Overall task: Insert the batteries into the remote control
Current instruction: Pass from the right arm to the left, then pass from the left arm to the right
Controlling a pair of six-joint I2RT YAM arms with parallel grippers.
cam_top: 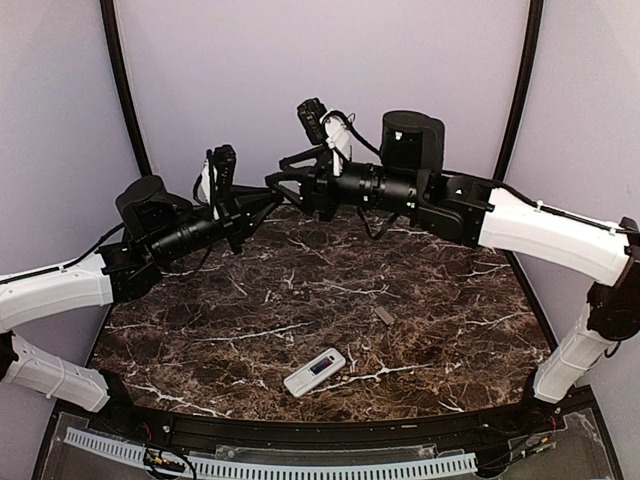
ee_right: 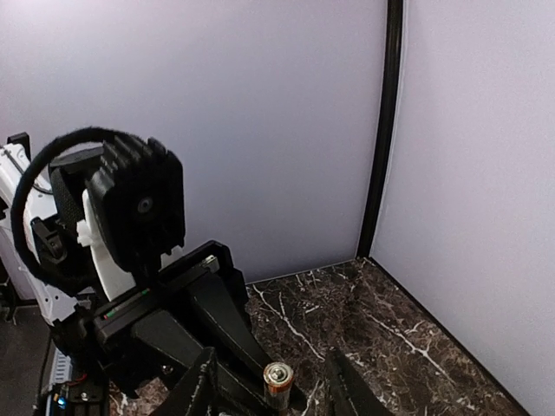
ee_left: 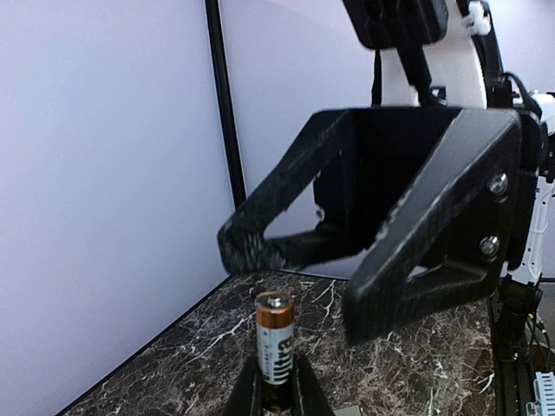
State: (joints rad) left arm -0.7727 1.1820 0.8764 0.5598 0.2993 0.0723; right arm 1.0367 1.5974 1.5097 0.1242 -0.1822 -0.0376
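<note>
Dark marbled table point(cam_top: 200, 330) is being occupied near its front edge by the remote control point(cam_top: 314, 372), lying display up. Well above it, a battery point(ee_left: 274, 342) is being clamped by the left gripper point(ee_left: 273, 386), one end protruding, while the right gripper point(ee_right: 270, 381) is being held spread, its fingers point(ee_right: 201, 381) apart on either side of that battery.

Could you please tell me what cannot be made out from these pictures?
- Top external: the remote control lies display up, so its battery bay is hidden.
- Top external: the small grey piece is too small to identify.
- Left wrist: the battery is hidden at its lower end by the left gripper and the bottom edge.
- Right wrist: only the battery top shows; the bottom edge cuts off the rest.
</note>
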